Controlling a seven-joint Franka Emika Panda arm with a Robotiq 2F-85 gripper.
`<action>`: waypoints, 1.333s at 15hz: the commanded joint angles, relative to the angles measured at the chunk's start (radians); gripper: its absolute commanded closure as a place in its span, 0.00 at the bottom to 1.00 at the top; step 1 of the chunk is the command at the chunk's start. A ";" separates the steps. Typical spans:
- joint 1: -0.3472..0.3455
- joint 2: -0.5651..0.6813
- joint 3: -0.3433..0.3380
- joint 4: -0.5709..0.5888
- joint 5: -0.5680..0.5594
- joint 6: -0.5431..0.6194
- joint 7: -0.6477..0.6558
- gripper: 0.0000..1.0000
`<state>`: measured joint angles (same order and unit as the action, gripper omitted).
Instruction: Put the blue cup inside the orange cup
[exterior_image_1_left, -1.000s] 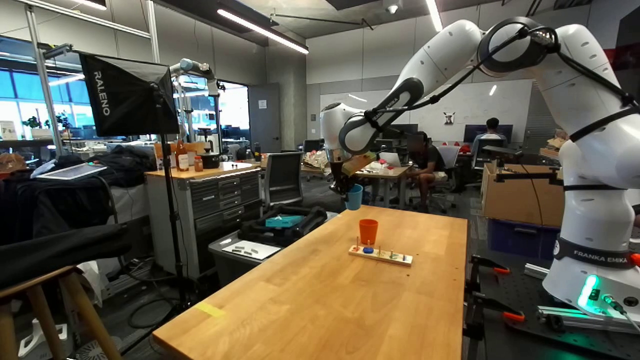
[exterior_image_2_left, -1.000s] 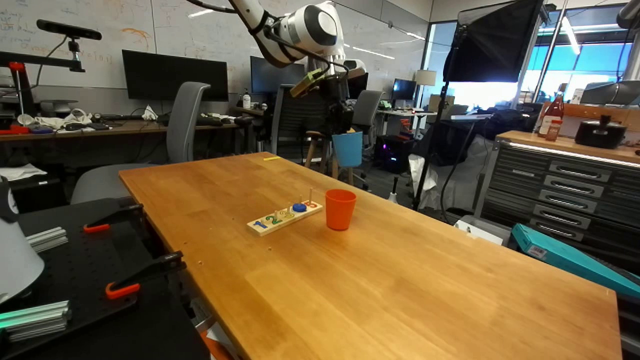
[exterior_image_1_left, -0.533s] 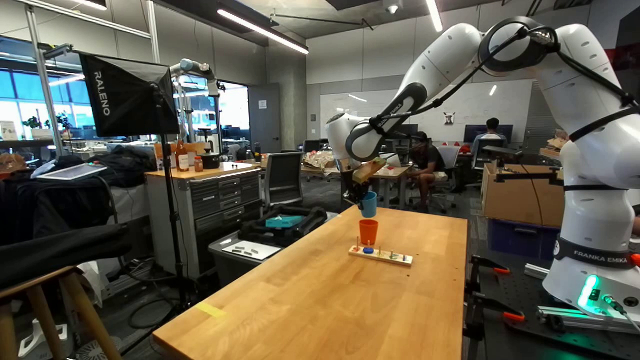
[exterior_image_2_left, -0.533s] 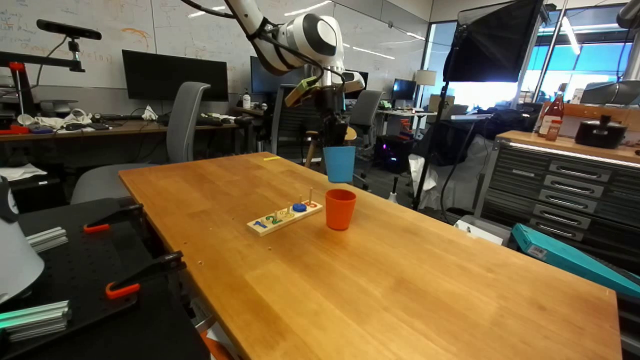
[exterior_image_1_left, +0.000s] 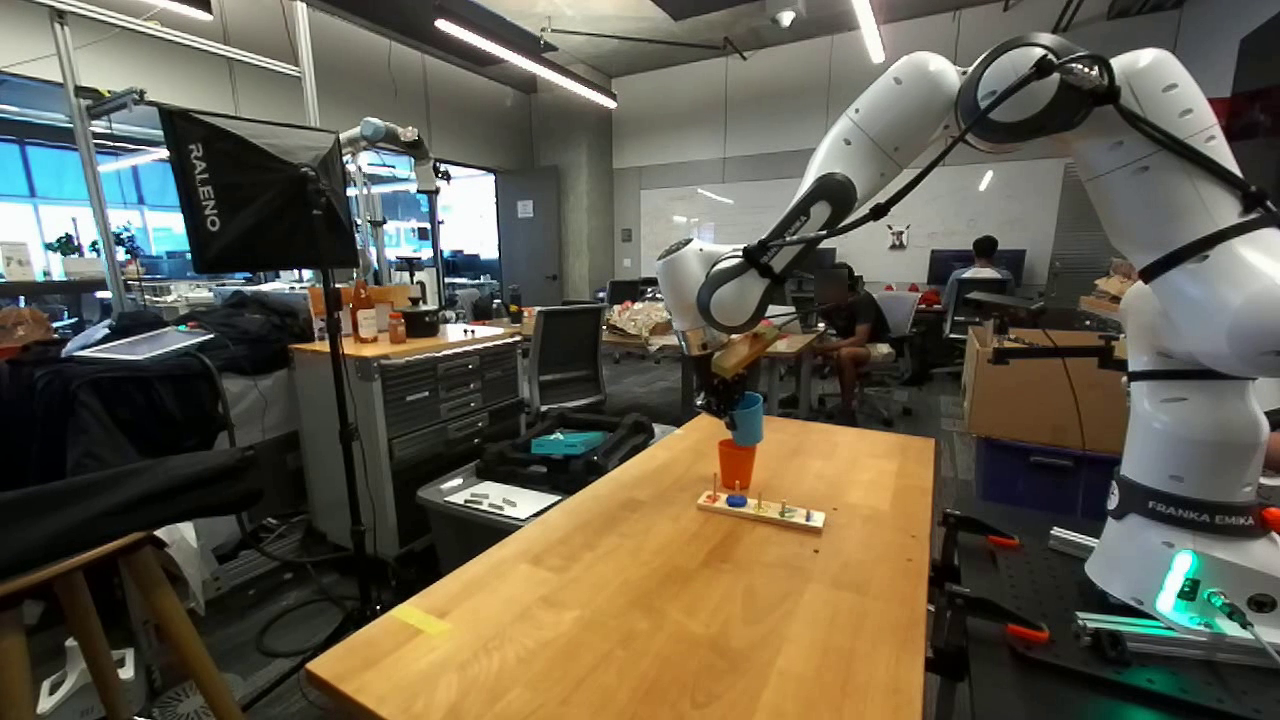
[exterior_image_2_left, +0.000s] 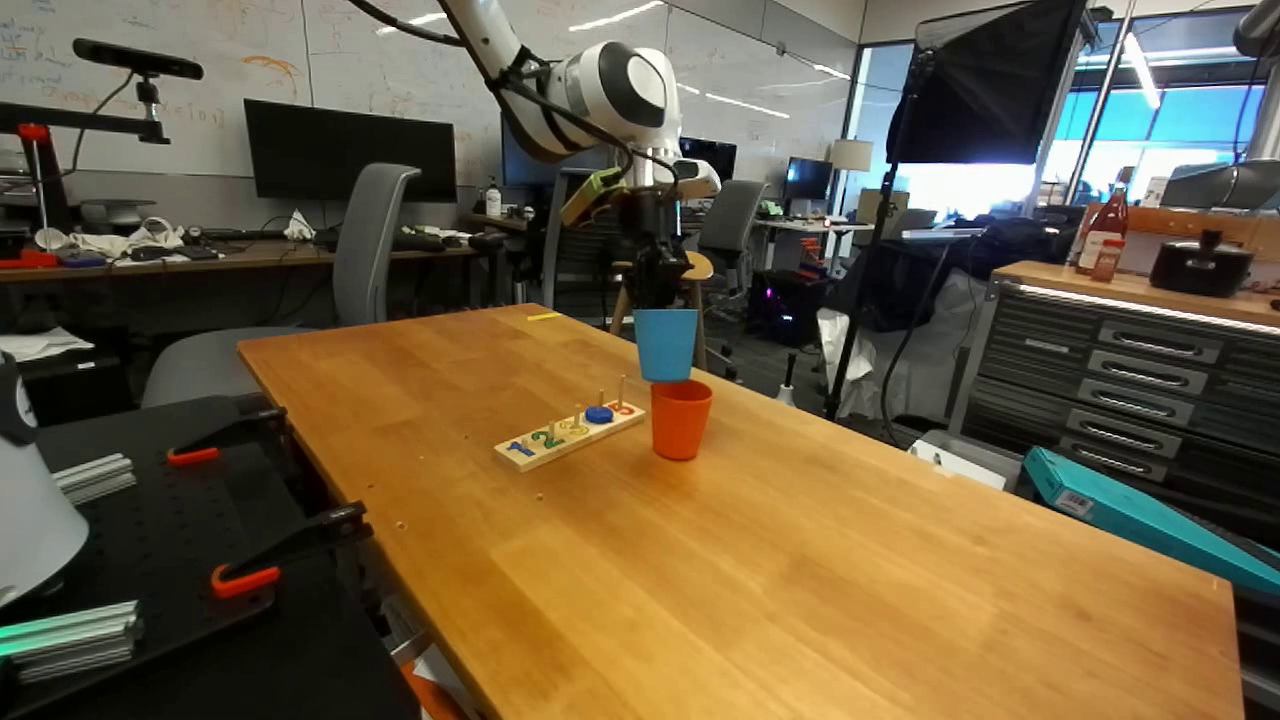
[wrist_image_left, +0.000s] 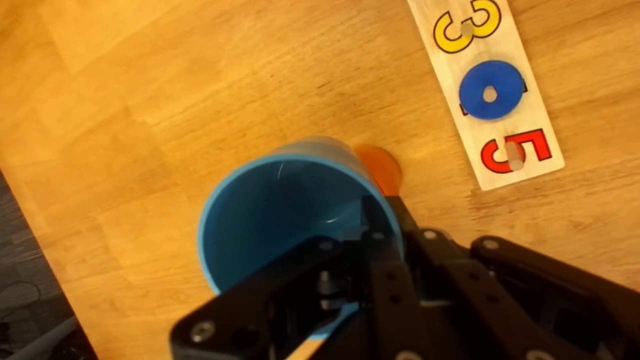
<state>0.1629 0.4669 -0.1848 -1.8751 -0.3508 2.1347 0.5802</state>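
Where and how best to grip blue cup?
I'd pinch the blue cup at its rim from above, one finger inside, one outside, as the end effector has it. Mouth faces up, wall looks thin; this likely leaves its narrower base free to enter the orange cup.

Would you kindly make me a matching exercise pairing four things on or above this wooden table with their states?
Things
1. tapered blue plastic cup
2. tapered orange plastic cup
3. flat round blue disc
4. long wooden pegboard

States
A. standing upright on the wooden table
B. threaded on a peg
C. lying flat on the table
D. gripped near its rim by the black fingers

Right pairs: 1-D; 2-A; 3-B; 4-C.
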 joint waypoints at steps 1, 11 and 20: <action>-0.019 0.019 0.009 0.044 -0.003 0.015 0.036 0.95; -0.033 0.065 0.011 0.083 0.009 0.048 0.054 0.68; -0.071 0.055 0.087 0.132 0.160 0.025 -0.068 0.05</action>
<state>0.1336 0.5154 -0.1576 -1.8027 -0.2915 2.1856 0.6055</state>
